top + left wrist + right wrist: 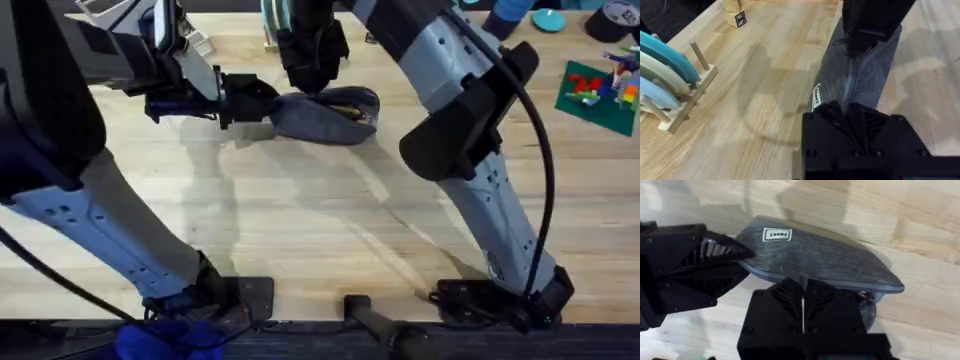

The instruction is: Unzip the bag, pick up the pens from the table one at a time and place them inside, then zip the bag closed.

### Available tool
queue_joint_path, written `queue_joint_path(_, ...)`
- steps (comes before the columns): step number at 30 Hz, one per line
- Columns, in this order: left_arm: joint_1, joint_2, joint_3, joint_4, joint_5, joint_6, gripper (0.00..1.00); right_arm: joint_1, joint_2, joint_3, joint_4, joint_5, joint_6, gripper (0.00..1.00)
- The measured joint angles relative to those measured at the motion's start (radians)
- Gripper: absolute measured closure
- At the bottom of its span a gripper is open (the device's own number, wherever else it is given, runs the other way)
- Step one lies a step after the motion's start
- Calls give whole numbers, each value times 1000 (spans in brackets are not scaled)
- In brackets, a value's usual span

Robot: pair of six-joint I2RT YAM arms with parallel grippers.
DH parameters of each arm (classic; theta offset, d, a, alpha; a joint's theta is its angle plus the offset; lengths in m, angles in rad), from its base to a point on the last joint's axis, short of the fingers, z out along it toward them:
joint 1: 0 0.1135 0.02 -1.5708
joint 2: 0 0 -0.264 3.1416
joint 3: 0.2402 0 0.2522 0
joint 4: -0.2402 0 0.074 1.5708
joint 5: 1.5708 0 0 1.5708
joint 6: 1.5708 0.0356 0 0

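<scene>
Both hands on bag [325, 113] — left hand [262, 103] pinching end, right hand [802, 287] at zipper.

A robotics lab bench is showing here: two arm bases are sitting clamped at the table [320, 230]'s 6 o'clock edge. Test props are lying about: a green brick baseplate [600, 92] with toy bricks at 2 o'clock, a wooden rack of pastel plates [667, 80], and small tagged wooden blocks [736, 15].
</scene>
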Motion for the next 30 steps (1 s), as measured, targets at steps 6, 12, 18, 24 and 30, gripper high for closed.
queue_joint_path(6, 0, 0, 0, 2, 0, 0, 959, -1, 0, 0, 0, 17, 18, 968)
queue_joint_path(12, 0, 0, 0, 2, 0, 0, 959, -2, 0, 0, 0, 19, 25, 968)
queue_joint_path(18, 0, 0, 0, 2, 0, 0, 959, -20, 0, 0, 0, -1, 28, 968)
queue_joint_path(24, 0, 0, 0, 2, 0, 0, 959, -27, 0, 0, 0, -20, 24, 968)
queue_joint_path(30, 0, 0, 0, 1, -1, 0, 959, -33, 0, 0, 0, -36, 4, 968)
